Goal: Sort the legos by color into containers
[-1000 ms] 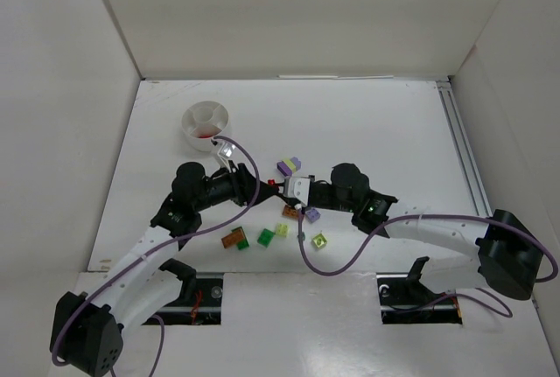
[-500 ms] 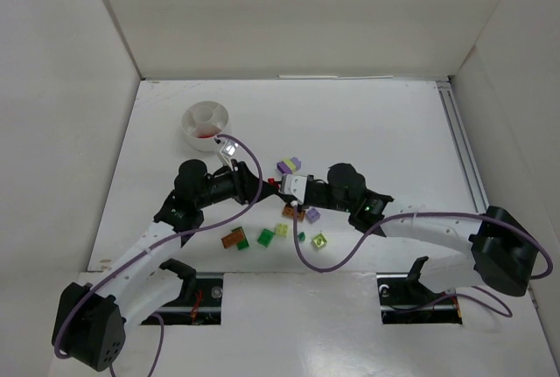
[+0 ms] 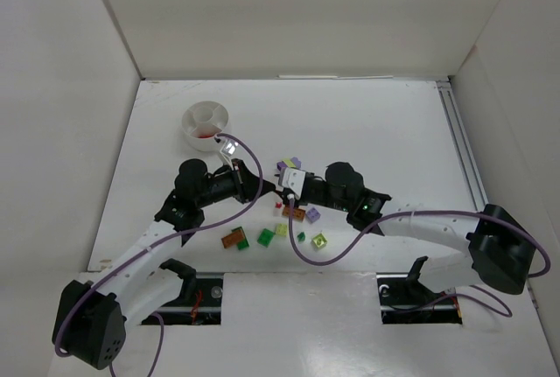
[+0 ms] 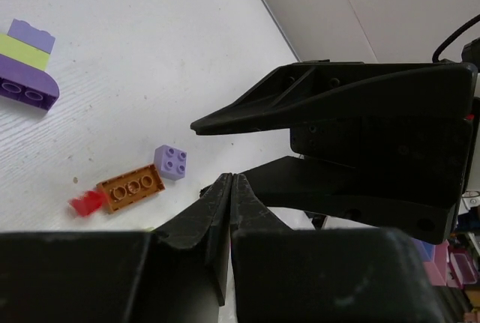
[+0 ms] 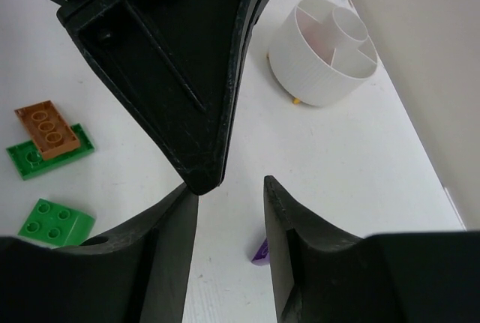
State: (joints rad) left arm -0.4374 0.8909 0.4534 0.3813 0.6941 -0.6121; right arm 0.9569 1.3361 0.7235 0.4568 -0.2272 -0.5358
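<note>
My left gripper [image 4: 231, 180] is shut with nothing between its jaws. It meets my right gripper [image 5: 229, 186] tip to tip over the middle of the table. The right gripper is open, and the left one's shut fingers [image 5: 196, 113] reach down to its gap. Below are a small red lego [image 4: 86, 203] in mid-fall, an orange lego [image 4: 131, 188] and a lilac lego [image 4: 171, 162]. A purple and yellow-green stack [image 3: 288, 165] sits just behind the grippers. The white divided container [image 3: 206, 123] stands at the back left with red pieces in one wedge.
Nearer the front edge lie an orange brick on a green plate [image 5: 49, 132], a green brick [image 5: 56, 222], a yellow-green brick [image 3: 282, 230] and a translucent yellow-green one [image 3: 319, 240]. Cardboard walls close in the table on three sides.
The left gripper has shut and the right one has opened a little. The small red lego seen between them earlier is now falling towards the table by the orange brick.
</note>
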